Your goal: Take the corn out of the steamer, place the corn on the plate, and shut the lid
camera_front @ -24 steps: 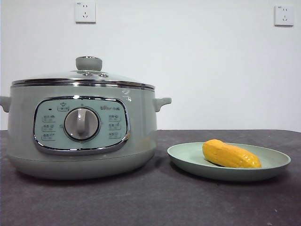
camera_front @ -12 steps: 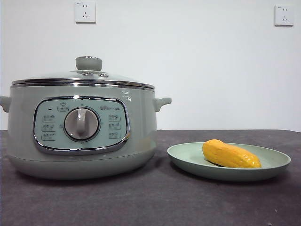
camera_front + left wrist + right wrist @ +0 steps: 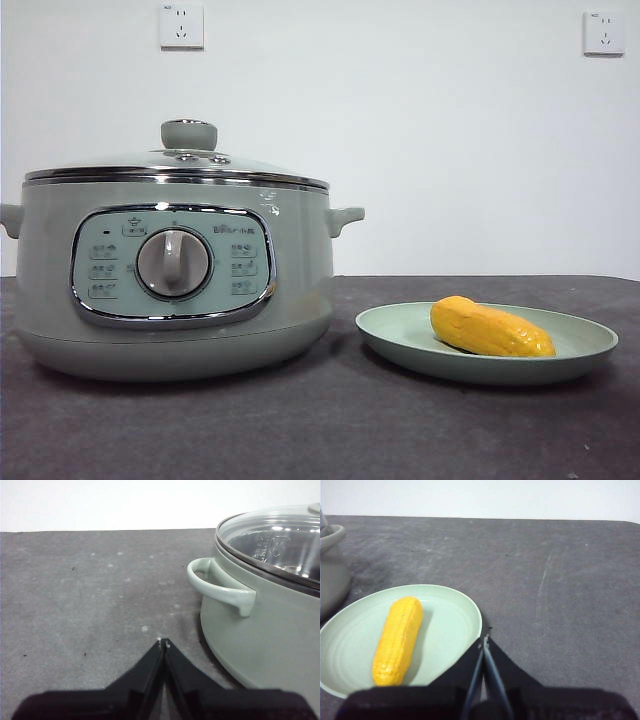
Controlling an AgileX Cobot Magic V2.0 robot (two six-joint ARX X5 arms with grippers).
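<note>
The sage-green steamer stands on the left of the table with its glass lid seated on it, knob up. It also shows in the left wrist view, lid on. The yellow-orange corn lies on the pale green plate to the right of the pot. The right wrist view shows the corn on the plate. My left gripper is shut and empty beside the pot's side handle. My right gripper is shut and empty at the plate's rim. Neither arm shows in the front view.
The dark grey table carries only the pot and the plate. Two wall sockets sit on the white wall behind. The pot's side handle juts toward my left gripper.
</note>
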